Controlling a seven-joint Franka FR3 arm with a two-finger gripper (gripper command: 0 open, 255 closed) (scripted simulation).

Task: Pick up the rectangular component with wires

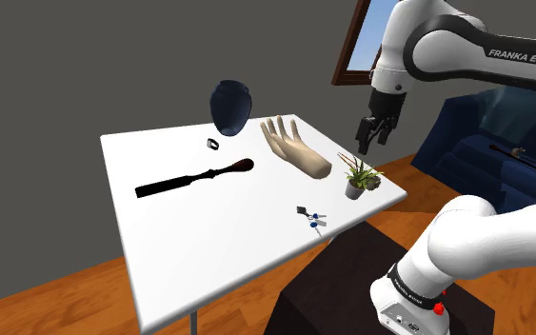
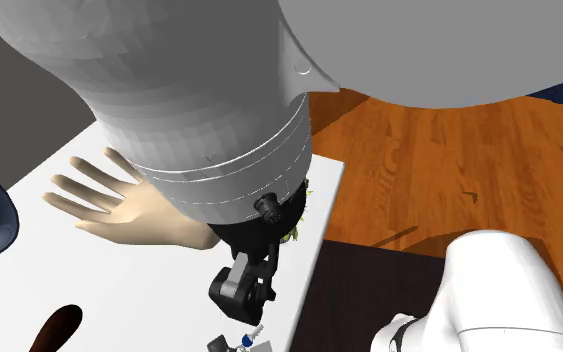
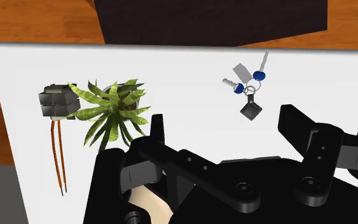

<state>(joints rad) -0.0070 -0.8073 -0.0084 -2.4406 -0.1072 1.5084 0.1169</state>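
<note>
component [image 3: 58, 103] | dark grey block, two orange wires trailing | near white table [image 3: 171, 76] edge, beside potted plant [image 3: 110, 111]

One table [image 1: 189, 249] carries seven things, one of each kind. At the frame's upper middle in the shoulder view are one dark blue round object [image 1: 231, 105], one small black ring [image 1: 213, 144] and one model hand [image 1: 294, 145]. At centre left is one long dark tool [image 1: 194, 178], and at centre right one potted plant [image 1: 359, 175]. In the wrist view there is one bunch of keys [image 3: 248, 83] with two blue heads and one black fob, and one component [image 3: 56, 103] trailing two wires [image 3: 58, 156]. Beyond the table are one arm [image 1: 466, 38], one sofa [image 1: 485, 143] and one window [image 1: 361, 48].
</note>
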